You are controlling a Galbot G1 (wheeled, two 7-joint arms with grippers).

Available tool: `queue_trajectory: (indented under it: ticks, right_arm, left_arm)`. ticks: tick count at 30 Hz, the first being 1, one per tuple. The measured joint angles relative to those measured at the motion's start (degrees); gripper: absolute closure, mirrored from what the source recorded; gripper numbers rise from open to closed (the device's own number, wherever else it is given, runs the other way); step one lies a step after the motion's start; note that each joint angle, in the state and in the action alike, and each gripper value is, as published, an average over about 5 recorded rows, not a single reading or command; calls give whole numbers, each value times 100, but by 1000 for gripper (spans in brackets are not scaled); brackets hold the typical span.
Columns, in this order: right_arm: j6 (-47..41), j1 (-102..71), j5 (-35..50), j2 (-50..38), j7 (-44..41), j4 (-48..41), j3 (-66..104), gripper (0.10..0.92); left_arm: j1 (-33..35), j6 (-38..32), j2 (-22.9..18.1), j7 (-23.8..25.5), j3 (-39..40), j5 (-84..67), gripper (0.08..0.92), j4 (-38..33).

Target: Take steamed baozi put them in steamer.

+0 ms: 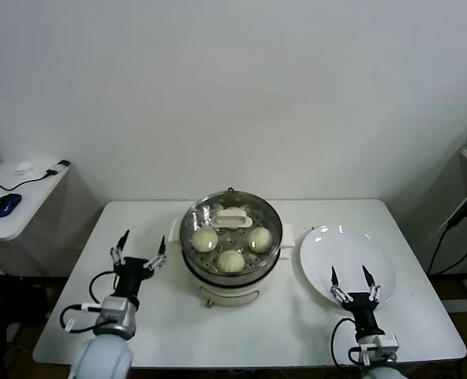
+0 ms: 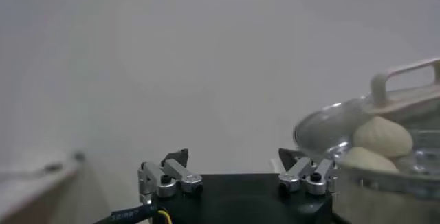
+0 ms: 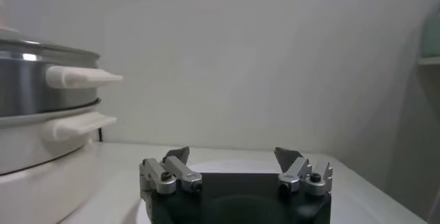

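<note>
The baozi (image 1: 231,260) lay inside the steamer (image 1: 231,278), under its glass lid (image 1: 231,219); three showed through the glass in the head view, and a fourth could not be made out. The plate (image 1: 320,272) to the steamer's right held nothing.

The left gripper (image 1: 140,253) hung over the table (image 1: 178,332) just to the steamer's left, fingers spread wide and gripping nothing. From it the buns lay to the right and slightly higher (its wrist view caught two of them beneath the lid's edge). The right gripper (image 1: 351,283) stood over the near rim of the plate, also spread and empty, with the steamer off to its left.

The left gripper was the nearer to the pot. Judging by how things lay, the loading looked finished, so little remained but to draw both arms back.
</note>
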Motion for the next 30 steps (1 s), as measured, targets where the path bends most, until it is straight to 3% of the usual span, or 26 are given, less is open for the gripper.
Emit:
queue_trajectory:
  ticks: [11,30]
  right_arm:
    - [-72,-141,147,-70,-15,99,45,203]
    - [-115,-200,218,-91,-76,159,39,203]
  left_arm:
    - [100,-708,-91,130,-50,-1042,177,754]
    - [236,-1130,-157,185,-23,-1334,177,1105]
